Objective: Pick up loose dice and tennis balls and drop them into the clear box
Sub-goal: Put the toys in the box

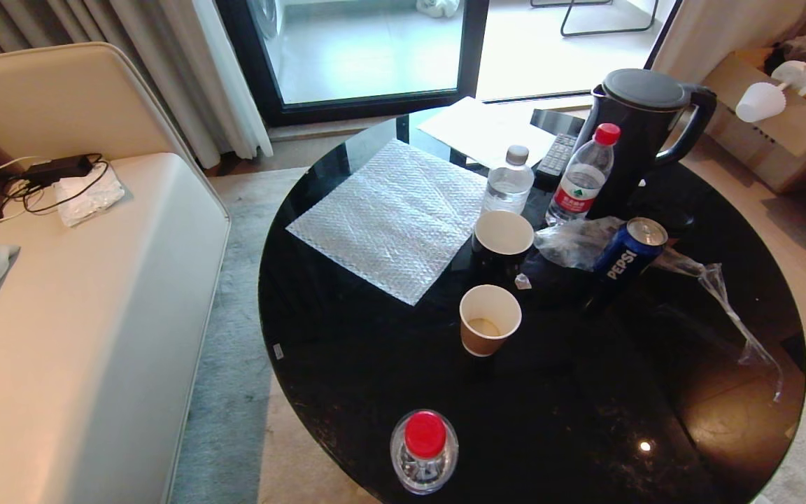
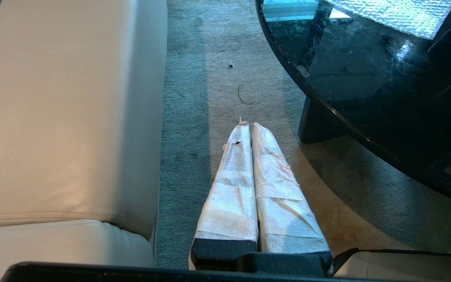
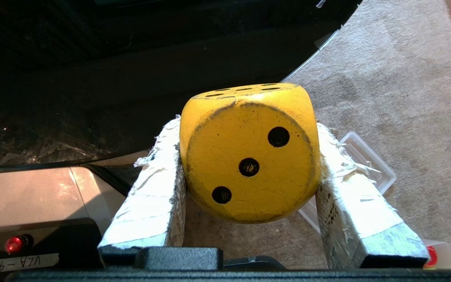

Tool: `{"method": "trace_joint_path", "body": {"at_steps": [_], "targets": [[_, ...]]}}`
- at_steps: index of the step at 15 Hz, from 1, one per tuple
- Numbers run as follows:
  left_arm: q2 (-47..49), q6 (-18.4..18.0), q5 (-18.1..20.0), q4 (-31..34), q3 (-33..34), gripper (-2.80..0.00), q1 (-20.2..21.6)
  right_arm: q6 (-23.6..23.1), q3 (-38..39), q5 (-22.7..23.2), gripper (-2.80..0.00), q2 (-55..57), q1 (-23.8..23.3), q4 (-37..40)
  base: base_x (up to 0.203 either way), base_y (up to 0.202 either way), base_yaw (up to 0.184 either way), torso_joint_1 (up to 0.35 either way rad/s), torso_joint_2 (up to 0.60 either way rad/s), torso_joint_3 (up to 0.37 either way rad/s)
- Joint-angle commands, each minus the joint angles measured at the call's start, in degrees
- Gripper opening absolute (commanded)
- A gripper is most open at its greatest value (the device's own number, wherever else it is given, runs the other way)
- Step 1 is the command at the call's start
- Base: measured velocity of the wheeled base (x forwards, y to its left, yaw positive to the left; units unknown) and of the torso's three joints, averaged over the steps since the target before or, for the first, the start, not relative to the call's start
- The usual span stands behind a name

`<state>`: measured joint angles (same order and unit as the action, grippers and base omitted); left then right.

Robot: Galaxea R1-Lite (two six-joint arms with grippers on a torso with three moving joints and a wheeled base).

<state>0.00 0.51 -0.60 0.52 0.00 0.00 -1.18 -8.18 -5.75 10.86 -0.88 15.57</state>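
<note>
Carrying the yellow die (image 3: 249,156) over to the box (image 3: 366,164) is the step in hand, going by how things sit. The die is gripped between the taped fingers (image 3: 151,188) of the right gripper (image 3: 249,129), one pad on each side face, with the three-pip face toward the wrist camera. It's held off the floor, over carpet (image 3: 386,78), just past the curved edge of the black bench (image 3: 92,78).

The box can only be partly seen: a clear plastic corner pokes out on the carpet from behind the die and one finger, so it looks like it's close below and a bit to one side. No tennis balls or the other die can be made out in any view.

To get this right, the grip should be kept as it is until the die is properly centred over the box, not just over the rim. The walls look low, so a drop from high up could probably bounce the die straight out; lowering first seems the safer bet. Since the die hides most of the box, the approach has to be judged from that one visible corner.

The left gripper (image 2: 249,125) is parked over the carpet between sofa (image 2: 65,117) and bench, fingers pressed together with nothing in them.
</note>
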Motion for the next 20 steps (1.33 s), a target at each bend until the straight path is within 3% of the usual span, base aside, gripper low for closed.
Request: {"method": "trace_joint_path", "body": {"at_steps": [1,20], "targets": [[0.00,0.02,-0.02,0.00,0.09,-2.80,0.00,-0.05,0.01,-0.05,-2.80,0.30,0.00,0.08,0.000,0.000,0.000,0.000,0.00,0.000],[0.00,0.02,-0.02,0.00,0.09,-2.80,0.00,-0.05,0.01,-0.05,-2.80,0.30,0.00,0.08,0.000,0.000,0.000,0.000,0.00,0.000]]}}
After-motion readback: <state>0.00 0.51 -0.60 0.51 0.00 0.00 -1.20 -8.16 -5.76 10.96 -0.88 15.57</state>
